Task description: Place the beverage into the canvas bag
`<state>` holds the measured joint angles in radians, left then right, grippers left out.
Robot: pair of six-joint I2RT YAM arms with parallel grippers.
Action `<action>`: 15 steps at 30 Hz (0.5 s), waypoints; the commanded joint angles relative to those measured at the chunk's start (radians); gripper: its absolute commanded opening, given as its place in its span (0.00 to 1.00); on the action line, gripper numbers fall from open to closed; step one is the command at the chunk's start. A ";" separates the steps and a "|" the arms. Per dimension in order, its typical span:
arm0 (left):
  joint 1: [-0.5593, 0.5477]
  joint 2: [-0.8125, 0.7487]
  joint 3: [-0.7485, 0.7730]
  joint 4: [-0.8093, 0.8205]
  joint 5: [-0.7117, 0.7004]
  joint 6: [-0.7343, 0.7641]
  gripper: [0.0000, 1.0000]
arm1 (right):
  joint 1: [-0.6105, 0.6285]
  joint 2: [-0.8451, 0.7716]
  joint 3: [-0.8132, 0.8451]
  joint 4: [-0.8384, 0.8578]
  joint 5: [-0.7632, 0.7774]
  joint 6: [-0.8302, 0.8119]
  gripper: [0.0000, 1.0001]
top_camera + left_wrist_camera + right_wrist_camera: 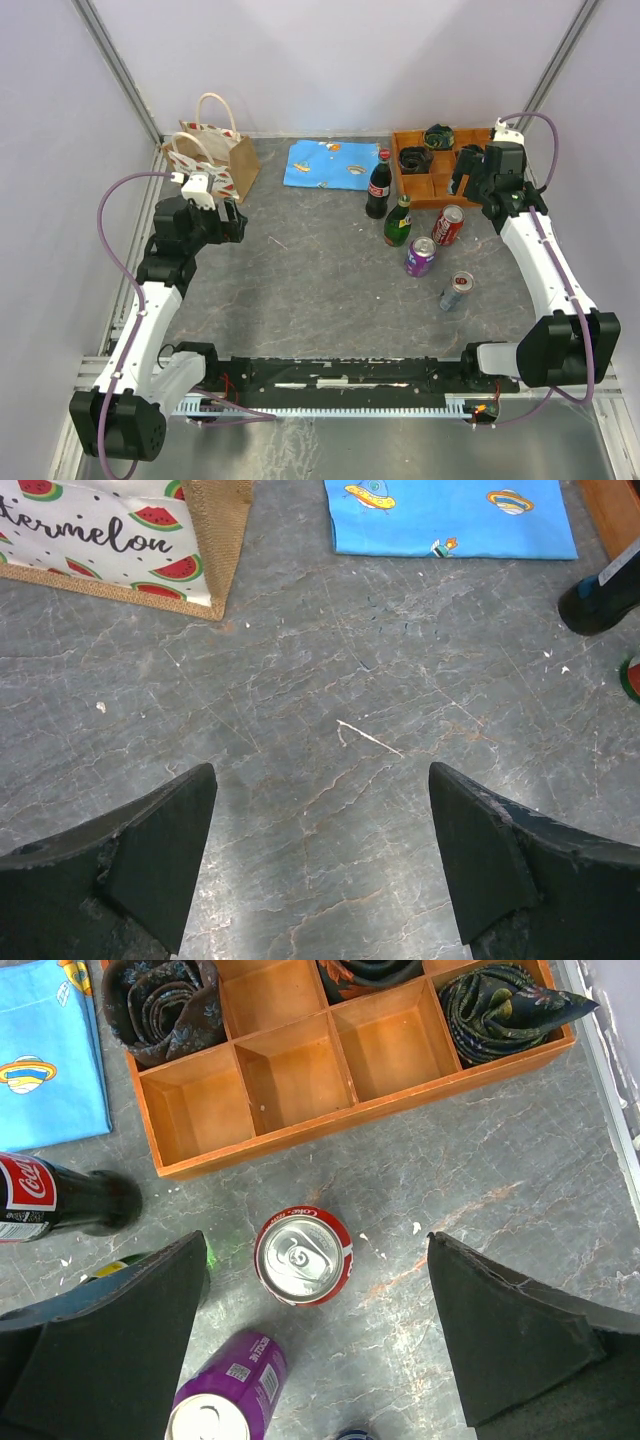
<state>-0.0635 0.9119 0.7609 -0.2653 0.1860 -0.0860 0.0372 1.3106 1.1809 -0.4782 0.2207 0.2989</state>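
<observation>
At the table's (320,300) far left the canvas bag (215,158) stands upright, watermelon print on its side. Near it, the left gripper (320,810) hangs over bare tabletop, jaws wide and empty. Further right lies a blue cloth (335,163), then the drinks: cola bottle (379,185), green bottle (399,222), purple can (420,256), red can (303,1257) and a silver can (456,291). The right gripper (320,1290) hangs above the red can, jaws wide, holding nothing, by the wooden tray (445,190).
</observation>
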 commanded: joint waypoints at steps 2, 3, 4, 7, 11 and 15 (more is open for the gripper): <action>-0.002 -0.007 -0.004 0.006 -0.015 0.051 0.93 | -0.003 -0.016 0.016 0.032 -0.011 0.002 0.99; -0.001 -0.005 -0.006 0.007 -0.012 0.049 0.93 | -0.003 -0.021 0.010 0.030 -0.007 0.002 0.99; -0.002 -0.005 -0.007 0.008 -0.010 0.047 0.93 | -0.004 -0.024 0.006 0.026 -0.004 0.000 0.99; -0.002 0.000 -0.011 0.015 -0.002 0.042 0.93 | -0.003 -0.029 0.001 0.013 0.005 -0.011 0.99; -0.002 0.013 -0.004 0.028 0.005 0.037 0.93 | -0.003 -0.039 -0.009 0.011 0.011 -0.018 0.99; -0.005 0.071 0.078 0.078 0.054 0.037 0.90 | -0.004 -0.042 -0.008 0.005 0.011 -0.024 0.99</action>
<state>-0.0635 0.9344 0.7494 -0.2661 0.1875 -0.0856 0.0372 1.3045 1.1702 -0.4870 0.2184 0.2905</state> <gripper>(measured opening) 0.919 0.991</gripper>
